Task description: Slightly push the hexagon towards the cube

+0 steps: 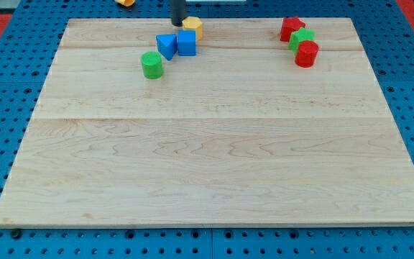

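Camera view showed my tip (178, 24) at the view's top edge of the wooden board (214, 165), just beside the yellow hexagon (193, 27), on its left side and perhaps touching it; I could not tell for sure. My arm ended in a plain rod, so there were no jaws to be apart or together. The hexagon lay just above the blue cube (186, 43), almost touching it, and a blue triangular block (167, 46) sat against the cube's left. I judged the push was in hand or nearly finished, because the gap was already very small. The next move called for only a short, gentle slide toward the view's bottom, from behind the hexagon. A green cylinder (152, 65) stood near, lower left. Three other blocks lay well apart, at the view's right.
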Controlling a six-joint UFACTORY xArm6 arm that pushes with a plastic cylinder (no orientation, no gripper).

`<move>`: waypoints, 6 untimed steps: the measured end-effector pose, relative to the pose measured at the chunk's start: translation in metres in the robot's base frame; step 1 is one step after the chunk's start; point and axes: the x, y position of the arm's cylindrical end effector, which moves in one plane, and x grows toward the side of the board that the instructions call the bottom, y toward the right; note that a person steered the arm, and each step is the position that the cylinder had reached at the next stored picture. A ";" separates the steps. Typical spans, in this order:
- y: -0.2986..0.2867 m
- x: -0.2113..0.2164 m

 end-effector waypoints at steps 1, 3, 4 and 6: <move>0.021 -0.004; 0.064 -0.002; 0.090 -0.002; 0.091 -0.003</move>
